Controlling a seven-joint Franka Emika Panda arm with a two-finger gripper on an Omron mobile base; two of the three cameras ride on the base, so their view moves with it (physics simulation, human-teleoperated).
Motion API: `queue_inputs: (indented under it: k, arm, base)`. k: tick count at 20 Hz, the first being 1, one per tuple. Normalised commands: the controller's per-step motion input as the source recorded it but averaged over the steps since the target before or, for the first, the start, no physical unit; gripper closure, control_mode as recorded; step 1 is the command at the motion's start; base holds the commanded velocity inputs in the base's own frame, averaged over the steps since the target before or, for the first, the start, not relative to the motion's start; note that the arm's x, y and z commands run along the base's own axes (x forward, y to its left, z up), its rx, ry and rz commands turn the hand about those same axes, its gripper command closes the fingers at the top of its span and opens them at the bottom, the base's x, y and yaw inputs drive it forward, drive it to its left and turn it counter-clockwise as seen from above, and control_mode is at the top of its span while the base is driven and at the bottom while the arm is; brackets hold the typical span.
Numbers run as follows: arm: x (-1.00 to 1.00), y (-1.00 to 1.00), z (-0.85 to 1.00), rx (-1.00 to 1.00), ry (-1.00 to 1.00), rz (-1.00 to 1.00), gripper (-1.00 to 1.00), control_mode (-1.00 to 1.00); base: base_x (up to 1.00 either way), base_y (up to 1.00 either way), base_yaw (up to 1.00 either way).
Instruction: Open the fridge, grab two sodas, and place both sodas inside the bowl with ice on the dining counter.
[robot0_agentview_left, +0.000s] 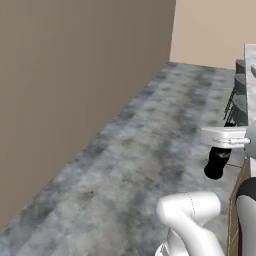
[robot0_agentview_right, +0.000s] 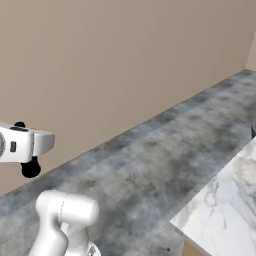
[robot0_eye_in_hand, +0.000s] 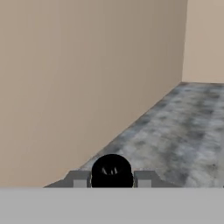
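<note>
My gripper (robot0_eye_in_hand: 111, 176) is shut on a small dark cylinder (robot0_eye_in_hand: 111, 169) that sits upright between the two grey fingers (robot0_eye_in_hand: 79, 179); it has a bottle's shape, so I take it for a soda, though its label colours do not show. In the left base view the white hand is level, above the floor, with the dark bottle (robot0_agentview_left: 218, 159) in its gripper. The right base view has the gripper (robot0_agentview_right: 30, 168) at the far left. A corner of the dining counter (robot0_agentview_right: 227, 207) with its marble top lies at the lower right. The fridge and the bowl are out of view.
A long beige wall (robot0_agentview_left: 75, 90) runs along the left and a second wall (robot0_agentview_left: 215, 30) closes the far end. Grey mottled floor (robot0_agentview_left: 150, 150) stretches between the wall and the counter. Dark stools (robot0_agentview_left: 241, 102) stand by the counter's side at the right edge.
</note>
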Motion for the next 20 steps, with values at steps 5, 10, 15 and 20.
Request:
queue_inputs:
  k: [5,10,15,20]
  arm:
    - [0.0,0.0,0.0,0.0,0.0,0.0,1.0,1.0]
    - [0.0,0.0,0.0,0.0,0.0,0.0,1.0,1.0]
    - [0.0,0.0,0.0,0.0,0.0,0.0,1.0,1.0]
    - [0.0,0.0,0.0,0.0,0.0,0.0,1.0,1.0]
  base:
    - [0.59,0.44,-0.6]
    - [0.65,0.49,-0.58]
    - [0.72,0.53,-0.55]
    - [0.86,0.59,-0.52]
